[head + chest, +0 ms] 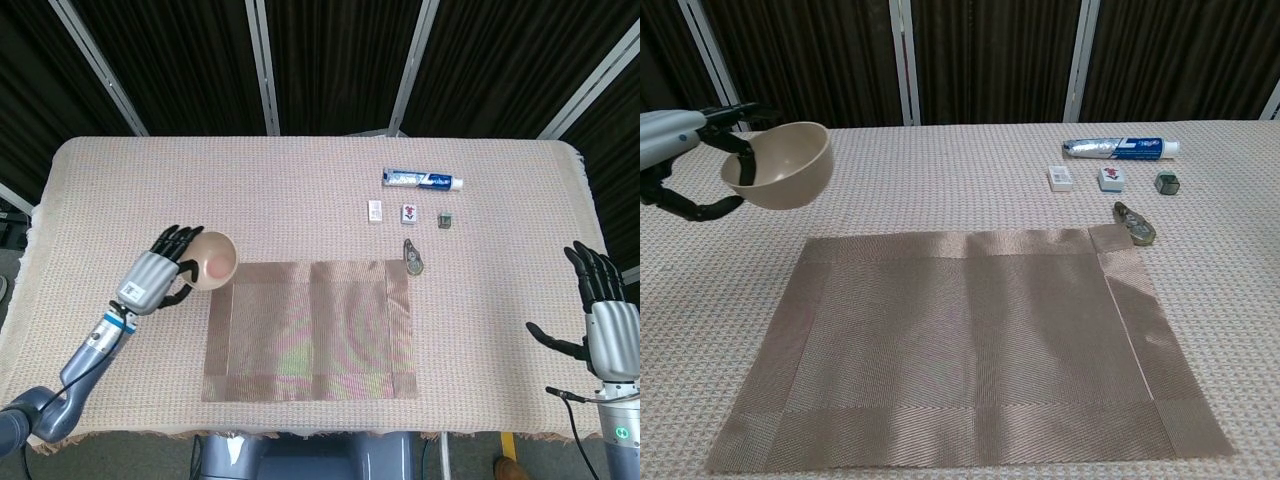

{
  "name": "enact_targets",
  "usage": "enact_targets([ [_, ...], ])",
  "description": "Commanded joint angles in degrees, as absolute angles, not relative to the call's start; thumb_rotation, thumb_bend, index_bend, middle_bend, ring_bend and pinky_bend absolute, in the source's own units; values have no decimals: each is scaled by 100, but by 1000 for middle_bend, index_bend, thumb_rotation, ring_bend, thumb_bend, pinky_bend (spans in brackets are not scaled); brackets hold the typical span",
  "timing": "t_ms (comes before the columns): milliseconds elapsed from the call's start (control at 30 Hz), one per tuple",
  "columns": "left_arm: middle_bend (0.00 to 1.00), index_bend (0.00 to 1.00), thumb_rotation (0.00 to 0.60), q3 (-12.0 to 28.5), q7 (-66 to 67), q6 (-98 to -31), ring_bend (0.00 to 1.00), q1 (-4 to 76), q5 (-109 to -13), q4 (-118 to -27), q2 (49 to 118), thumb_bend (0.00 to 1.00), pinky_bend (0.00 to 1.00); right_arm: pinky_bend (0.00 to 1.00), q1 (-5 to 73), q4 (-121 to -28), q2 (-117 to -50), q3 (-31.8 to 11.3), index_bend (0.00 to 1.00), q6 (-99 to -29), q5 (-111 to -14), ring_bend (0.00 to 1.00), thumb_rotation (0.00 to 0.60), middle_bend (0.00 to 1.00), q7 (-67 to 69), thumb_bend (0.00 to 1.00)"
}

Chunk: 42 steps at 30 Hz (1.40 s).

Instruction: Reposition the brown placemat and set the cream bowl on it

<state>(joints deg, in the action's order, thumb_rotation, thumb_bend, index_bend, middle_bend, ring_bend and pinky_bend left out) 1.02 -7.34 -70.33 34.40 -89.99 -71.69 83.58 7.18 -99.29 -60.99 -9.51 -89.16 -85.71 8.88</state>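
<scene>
The brown placemat [310,330] [970,345] lies flat in the middle of the table. My left hand [160,272] [685,160] holds the cream bowl [211,261] [780,165] by its rim, lifted and tilted, just off the placemat's far left corner. My right hand [600,310] is open at the table's right edge, fingers spread, holding nothing; the chest view does not show it.
Behind the placemat's right corner lie a toothpaste tube [422,180] [1122,148], two small white tiles [376,211] [408,213], a small dark cube [445,221] and a small metal piece [413,257] [1136,224] touching the mat's corner.
</scene>
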Motion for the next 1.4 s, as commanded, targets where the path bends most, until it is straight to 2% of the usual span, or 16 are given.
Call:
enact_targets([
  [33, 0, 652, 600, 128, -125, -6596, 0, 3798, -9144, -8052, 8318, 447, 0, 0, 715, -9924, -6092, -955, 0, -8913, -8560, 0, 600, 0, 904, 0],
  [367, 0, 652, 600, 197, 569, -5785, 0, 4164, -8856, -8144, 9073, 447, 0, 0, 712, -9881, -6070, -975, 0, -8876, -8496, 0, 600, 0, 998, 0],
  [667, 0, 651, 600, 138, 830, -5504, 0, 4274, -8781, -7844, 9547, 446, 0, 0, 708, -9862, -6052, -991, 0, -8877, -8479, 0, 600, 0, 1060, 0],
  [700, 0, 633, 600, 133, 877, -5490, 0, 4276, -8768, -7799, 9595, 438, 0, 0, 705, -9860, -6045, -996, 0, -8878, -8472, 0, 600, 0, 1077, 0],
  [767, 0, 486, 600, 124, 937, -5465, 0, 4276, -8742, -7751, 9651, 307, 0, 0, 702, -9861, -6034, -1003, 0, -8885, -8470, 0, 600, 0, 1100, 0],
  [833, 0, 150, 600, 113, 962, -5450, 0, 4268, -8719, -7734, 9678, 59, 0, 0, 699, -9863, -6026, -1005, 0, -8891, -8474, 0, 600, 0, 1110, 0],
  [900, 0, 10, 600, 110, 977, -5450, 0, 4249, -8684, -7755, 9677, 0, 0, 0, 693, -9867, -6017, -1005, 0, -8897, -8477, 0, 600, 0, 1122, 0],
  [1167, 0, 0, 600, 218, 1303, -6128, 0, 3978, -8750, -8171, 9234, 0, 0, 0, 676, -9874, -5978, -1015, 0, -8886, -8433, 0, 600, 0, 1170, 0],
  [1400, 0, 0, 600, 362, 1639, -7325, 0, 3123, -8318, -9175, 8184, 0, 0, 0, 658, -9876, -5902, -1011, 0, -8872, -8438, 0, 600, 0, 1285, 0],
])
